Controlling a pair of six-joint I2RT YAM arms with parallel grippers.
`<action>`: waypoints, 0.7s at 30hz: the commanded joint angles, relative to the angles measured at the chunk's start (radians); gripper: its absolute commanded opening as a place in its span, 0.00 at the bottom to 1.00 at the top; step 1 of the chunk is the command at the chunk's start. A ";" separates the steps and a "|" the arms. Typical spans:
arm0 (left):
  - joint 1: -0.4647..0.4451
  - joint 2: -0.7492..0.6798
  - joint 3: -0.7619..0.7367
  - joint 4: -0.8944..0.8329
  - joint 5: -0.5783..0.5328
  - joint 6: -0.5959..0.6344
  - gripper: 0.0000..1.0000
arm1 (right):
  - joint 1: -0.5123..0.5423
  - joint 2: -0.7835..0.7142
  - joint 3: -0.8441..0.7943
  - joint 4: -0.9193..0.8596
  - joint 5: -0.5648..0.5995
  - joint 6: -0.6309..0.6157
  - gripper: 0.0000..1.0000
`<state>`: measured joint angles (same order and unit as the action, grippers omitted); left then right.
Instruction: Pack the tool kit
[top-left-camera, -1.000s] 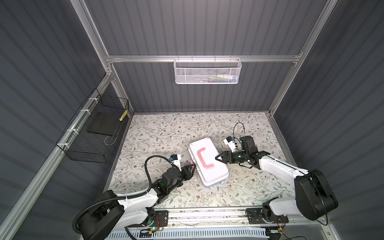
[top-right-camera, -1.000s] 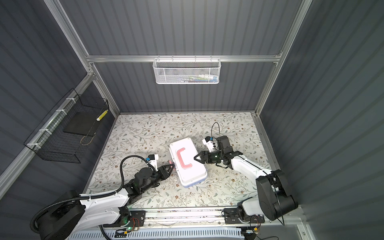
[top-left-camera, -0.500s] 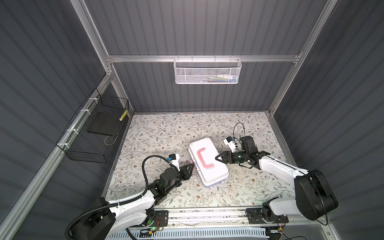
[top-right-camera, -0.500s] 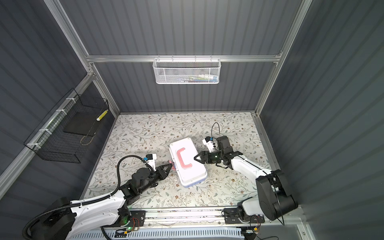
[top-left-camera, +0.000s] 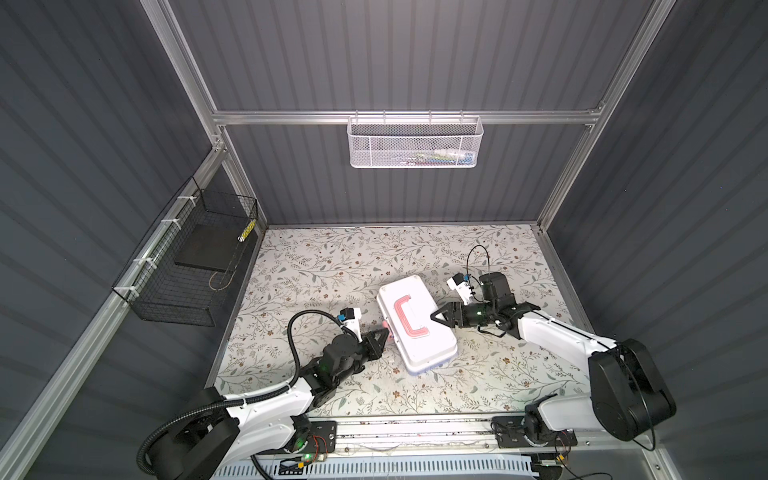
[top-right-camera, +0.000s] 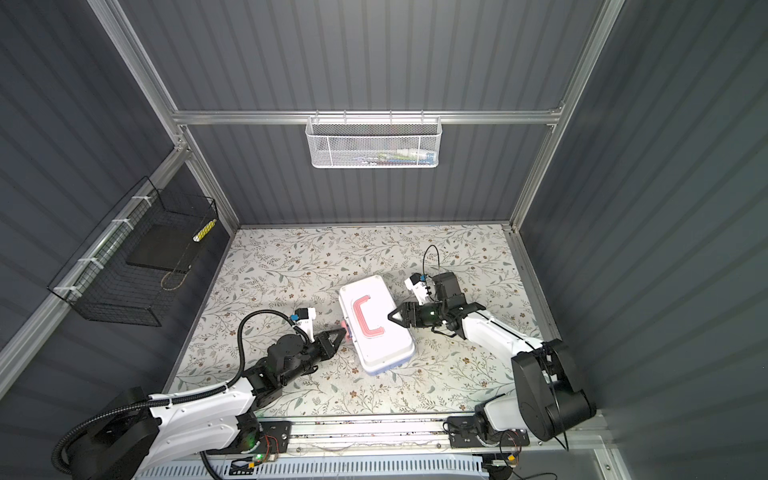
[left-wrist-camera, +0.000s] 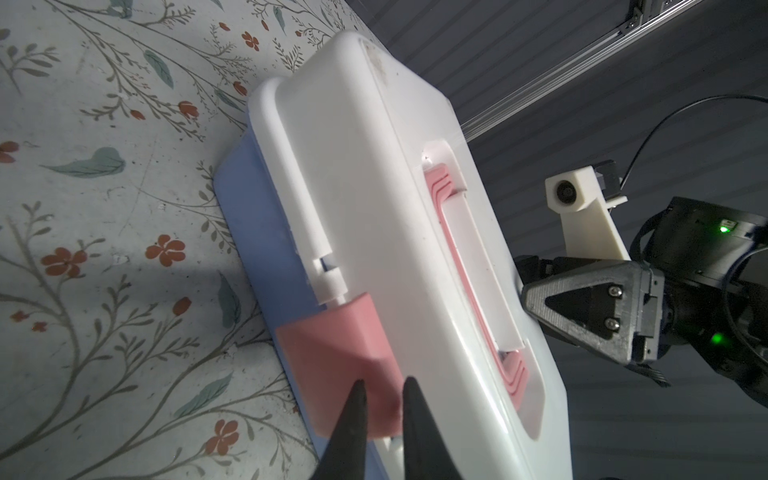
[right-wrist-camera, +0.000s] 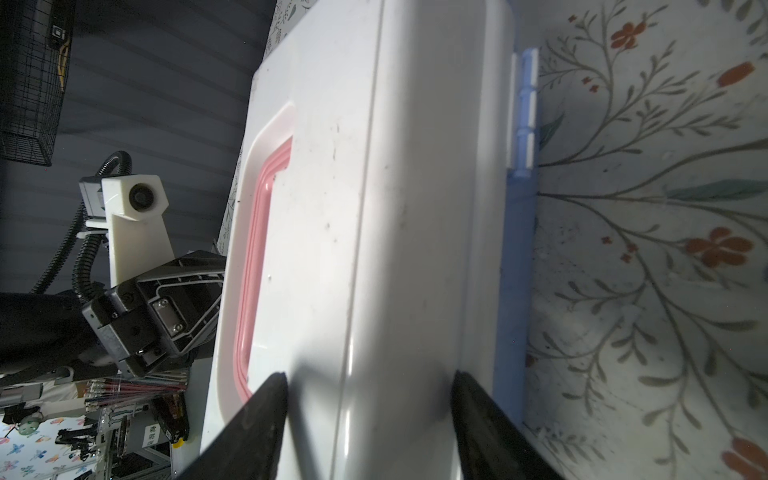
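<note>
A floral-print worktop (top-left-camera: 332, 257) sits inside dark corrugated walls, with a white mesh basket (top-left-camera: 413, 141) hung on the back rail and a black wire basket (top-left-camera: 187, 257) on the side wall. The tool kit (top-left-camera: 415, 328) lies near the middle of the worktop in both top views. It is slightly askew, its white lid (top-right-camera: 374, 332) is down on the light-blue base (left-wrist-camera: 249, 216), and the pink handle (top-left-camera: 405, 318) lies flat in its recess.

The left tool (left-wrist-camera: 384, 384) is at the kit's pink latch (left-wrist-camera: 336, 353). Its two fingertips (left-wrist-camera: 353, 411) are only narrowly apart over the latch's lower edge, and I cannot tell whether they pinch it.

The right tool (right-wrist-camera: 370, 382) is open astride the hinge side. One finger lies on the lid top beside the handle, and the other is low against the side wall by the blue hinge (right-wrist-camera: 523, 112).
</note>
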<state>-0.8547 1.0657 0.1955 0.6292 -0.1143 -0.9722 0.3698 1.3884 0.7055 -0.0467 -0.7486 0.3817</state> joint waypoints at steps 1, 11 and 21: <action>0.002 0.002 0.030 0.010 0.010 0.017 0.18 | 0.006 0.000 -0.016 0.005 -0.012 0.000 0.65; 0.002 0.026 0.041 0.012 0.016 0.024 0.15 | 0.006 0.001 -0.018 0.006 -0.010 0.003 0.65; 0.002 0.058 0.051 0.032 0.031 0.023 0.12 | 0.006 0.006 -0.017 0.010 -0.009 0.002 0.65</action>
<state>-0.8547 1.1114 0.2180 0.6369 -0.1005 -0.9714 0.3698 1.3884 0.7013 -0.0376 -0.7486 0.3847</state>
